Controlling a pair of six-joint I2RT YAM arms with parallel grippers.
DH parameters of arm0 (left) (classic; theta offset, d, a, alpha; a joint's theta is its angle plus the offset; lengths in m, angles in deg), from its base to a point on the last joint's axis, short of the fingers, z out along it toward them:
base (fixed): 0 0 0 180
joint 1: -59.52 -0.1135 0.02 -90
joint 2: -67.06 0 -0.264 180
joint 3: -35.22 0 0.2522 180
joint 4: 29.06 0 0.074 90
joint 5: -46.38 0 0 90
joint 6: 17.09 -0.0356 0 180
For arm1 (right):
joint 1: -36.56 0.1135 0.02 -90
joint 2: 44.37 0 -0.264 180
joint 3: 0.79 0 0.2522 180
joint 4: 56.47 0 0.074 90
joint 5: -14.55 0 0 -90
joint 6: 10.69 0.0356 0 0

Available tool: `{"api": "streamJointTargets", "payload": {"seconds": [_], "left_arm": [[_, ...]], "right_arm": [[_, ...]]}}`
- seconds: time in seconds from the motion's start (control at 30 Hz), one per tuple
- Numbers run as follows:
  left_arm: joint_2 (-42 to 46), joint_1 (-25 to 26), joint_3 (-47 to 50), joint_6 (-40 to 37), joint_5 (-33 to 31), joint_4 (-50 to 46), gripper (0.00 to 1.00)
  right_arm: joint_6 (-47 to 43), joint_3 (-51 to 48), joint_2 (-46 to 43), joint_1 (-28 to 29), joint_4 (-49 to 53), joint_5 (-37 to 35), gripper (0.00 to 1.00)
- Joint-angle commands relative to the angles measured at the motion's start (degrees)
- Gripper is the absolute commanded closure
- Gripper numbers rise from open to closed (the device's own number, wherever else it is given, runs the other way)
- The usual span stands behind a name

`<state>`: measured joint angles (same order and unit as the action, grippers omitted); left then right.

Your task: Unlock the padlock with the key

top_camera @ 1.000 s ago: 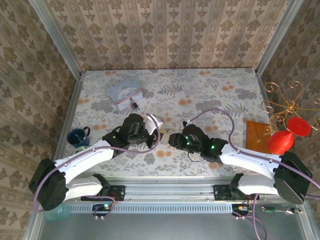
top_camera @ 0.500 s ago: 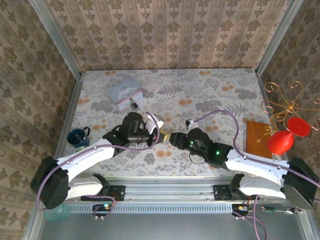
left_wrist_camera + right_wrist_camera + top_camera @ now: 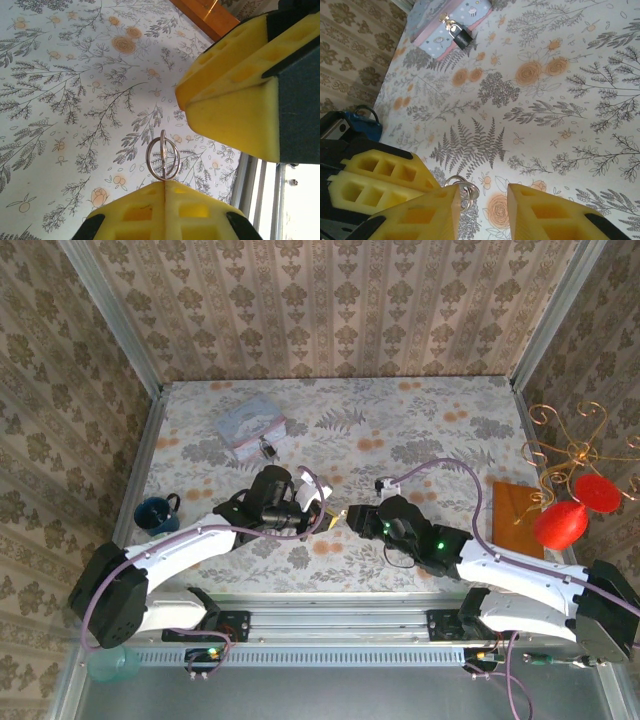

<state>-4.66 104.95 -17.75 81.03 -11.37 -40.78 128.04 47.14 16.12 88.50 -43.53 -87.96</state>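
Observation:
My left gripper (image 3: 165,183) is shut on the key (image 3: 163,161), which shows edge-on above the pad seam with its silvery key ring (image 3: 148,158) standing free. My right gripper (image 3: 485,212) is open and directly faces the left one. The key ring (image 3: 463,194) lies at the inner edge of its left finger (image 3: 427,215), with nothing pinched. In the top view the two grippers (image 3: 325,512) (image 3: 350,517) nearly meet tip to tip at table centre. The dark padlock (image 3: 461,36) hangs on the pale blue tin (image 3: 432,22), far back left (image 3: 267,448).
A blue mug (image 3: 155,513) stands at the left edge. At the right are a wooden board (image 3: 515,518), red objects (image 3: 560,525) and a gold wire stand (image 3: 575,445). Patterned walls enclose the flowered table (image 3: 420,430).
My right gripper has risen slightly, and its jaws have narrowed a little. The left gripper has shifted slightly right, still shut on the key.

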Motion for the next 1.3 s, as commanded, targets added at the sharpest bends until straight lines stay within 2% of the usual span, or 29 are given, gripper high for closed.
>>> {"api": "streamJointTargets", "payload": {"seconds": [0.0, 0.2, 0.3, 0.47, 0.57, 0.93, 1.27], "left_arm": [[1.7, 1.1, -0.8, -1.4, 0.0, -0.1, 1.0], [2.4, 1.0, -0.6, -2.0, 3.4, 0.3, 1.0], [3.3, 1.1, -0.4, -2.2, 4.0, 0.2, 1.0], [3.7, 0.9, -0.2, -2.0, 4.1, 0.8, 1.0], [3.1, 0.9, -0.5, -2.0, 6.5, 1.1, 1.0], [2.7, 0.8, -0.6, -1.5, 6.2, 1.6, 1.0], [3.3, 0.0, -0.2, -0.7, 6.0, 2.8, 1.0]], "right_arm": [[-0.6, 1.4, 1.3, -1.3, 1.5, 4.4, 0.67], [-2.1, -1.8, 1.2, -3.8, -8.5, 14.2, 0.59], [-3.4, -2.7, -0.1, -5.6, -5.9, 14.6, 0.61], [-3.9, -5.5, -2.8, -7.0, -8.2, 19.0, 0.64], [-4.5, -6.3, -3.4, -7.0, -9.5, 21.0, 0.65], [-5.5, -6.5, -2.1, -7.0, -12.3, 23.8, 0.61], [-6.8, -7.5, -3.2, -7.0, -11.0, 23.1, 0.59]]}}
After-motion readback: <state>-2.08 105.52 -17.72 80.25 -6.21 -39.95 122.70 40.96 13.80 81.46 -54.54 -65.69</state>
